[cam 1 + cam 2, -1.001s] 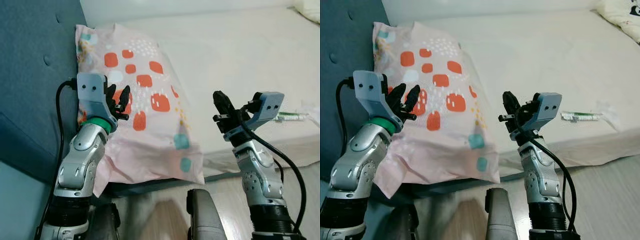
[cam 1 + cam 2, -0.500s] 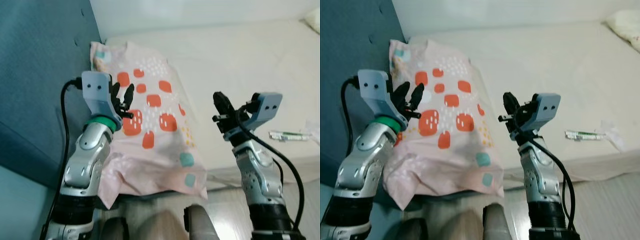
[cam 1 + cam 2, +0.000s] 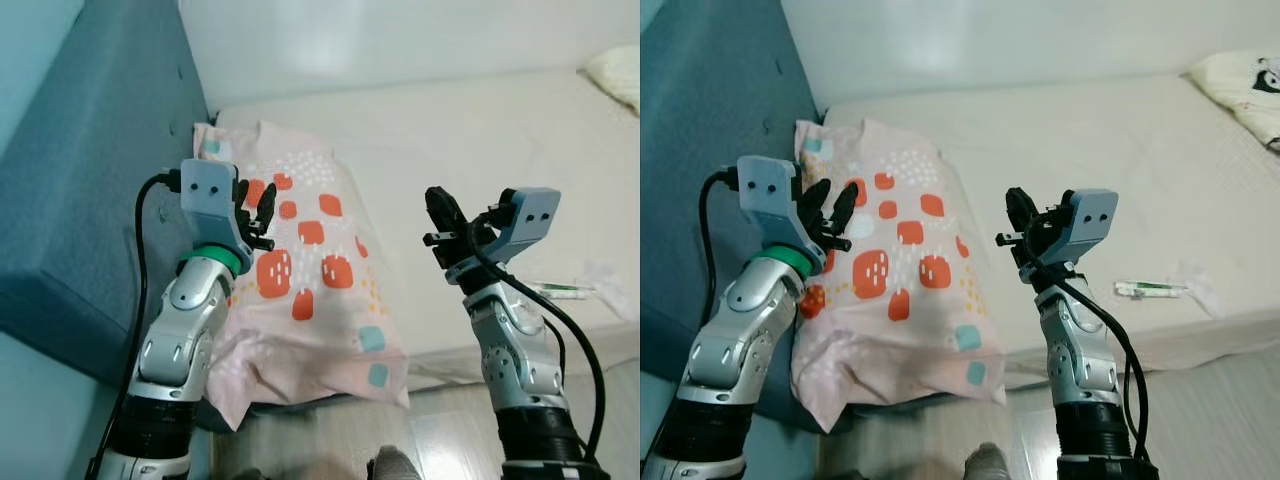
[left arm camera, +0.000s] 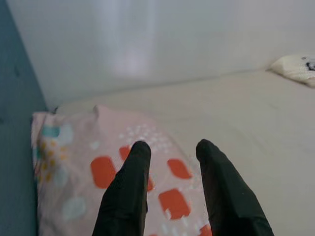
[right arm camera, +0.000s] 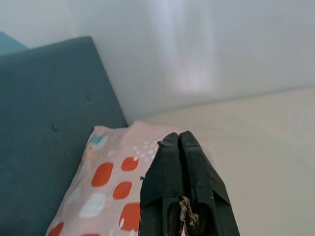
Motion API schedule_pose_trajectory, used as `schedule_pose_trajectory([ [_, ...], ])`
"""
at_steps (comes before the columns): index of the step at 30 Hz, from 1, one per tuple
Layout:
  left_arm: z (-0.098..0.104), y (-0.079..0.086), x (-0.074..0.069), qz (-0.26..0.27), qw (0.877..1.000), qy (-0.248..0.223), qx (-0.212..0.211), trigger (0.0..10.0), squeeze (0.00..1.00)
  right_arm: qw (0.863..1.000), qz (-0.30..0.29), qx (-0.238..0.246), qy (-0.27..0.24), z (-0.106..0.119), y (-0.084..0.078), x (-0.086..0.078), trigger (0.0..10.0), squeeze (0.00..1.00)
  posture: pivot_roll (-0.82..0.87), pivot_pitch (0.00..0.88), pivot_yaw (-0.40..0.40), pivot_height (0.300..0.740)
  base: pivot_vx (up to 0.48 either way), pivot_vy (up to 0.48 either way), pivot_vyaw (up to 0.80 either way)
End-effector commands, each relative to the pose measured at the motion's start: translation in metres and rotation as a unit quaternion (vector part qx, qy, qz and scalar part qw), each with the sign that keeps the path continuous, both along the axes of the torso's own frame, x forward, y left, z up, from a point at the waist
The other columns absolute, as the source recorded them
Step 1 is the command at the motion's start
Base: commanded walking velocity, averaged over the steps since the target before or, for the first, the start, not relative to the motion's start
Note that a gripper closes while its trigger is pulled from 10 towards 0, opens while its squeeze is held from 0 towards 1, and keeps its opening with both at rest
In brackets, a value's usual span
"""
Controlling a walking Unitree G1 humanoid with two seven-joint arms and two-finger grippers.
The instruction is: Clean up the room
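The left gripper (image 3: pixel 258 210) is raised over the near end of the pillow (image 3: pixel 310 280), its two black fingers (image 4: pixel 129 191) spread apart with nothing between them. The right gripper (image 3: pixel 1023 228) is held up over the mattress (image 3: pixel 1110 170) beside the pillow, its fingers (image 5: pixel 183 187) pressed together and empty. The pillow, pink with orange and teal patches, lies along the blue headboard (image 3: pixel 90 200) at the left side of the bed, its near corner drooping over the mattress edge toward the floor. Further right on the mattress lies a small green-and-white tube (image 3: pixel 1148 289), next to a scrap of crumpled white wrapper (image 3: pixel 1198 281); at the far right corner sits a second, white pillow (image 3: pixel 1245 88). The step in hand looks like tidying the bed, probably by seizing the patterned pillow. To do that well, the left gripper should come down with its fingers kept wide, pinch a good fold of fabric near the hanging corner rather than the flat top, and close firmly before lifting, since soft cloth slips easily. The right gripper would have to open first if it is to share the load at the pillow's other edge.
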State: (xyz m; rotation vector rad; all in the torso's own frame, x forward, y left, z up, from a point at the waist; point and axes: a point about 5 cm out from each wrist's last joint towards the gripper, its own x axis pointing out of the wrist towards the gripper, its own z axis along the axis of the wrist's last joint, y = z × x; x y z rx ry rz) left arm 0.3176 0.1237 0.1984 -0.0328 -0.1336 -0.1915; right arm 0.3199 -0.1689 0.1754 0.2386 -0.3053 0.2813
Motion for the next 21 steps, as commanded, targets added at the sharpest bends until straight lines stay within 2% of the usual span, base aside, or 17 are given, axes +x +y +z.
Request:
schedule_pose_trajectory([
  [1, -0.011, -0.001, -0.001, -0.003, 1.000, 0.019, 0.006, 10.0, 0.00, 1.000, -0.004, -0.010, 0.008, -0.006, -0.001, -0.001, 10.0, 0.00, -0.10, 0.007, 0.059, 0.717, 0.000, 0.000, 0.00],
  [9, -0.017, -0.005, -0.003, -0.024, 0.999, 0.023, 0.023, 10.0, 0.00, 1.000, -0.008, -0.013, 0.018, -0.014, -0.002, -0.002, 10.0, 0.00, -0.11, 0.003, 0.062, 0.717, 0.000, 0.000, 0.00],
  [21, -0.018, -0.002, -0.003, -0.013, 0.999, 0.015, 0.034, 10.0, 0.00, 1.000, -0.006, -0.011, 0.020, -0.017, 0.001, -0.002, 10.0, 0.00, -0.10, 0.010, 0.068, 0.717, 0.000, -0.390, 0.00],
])
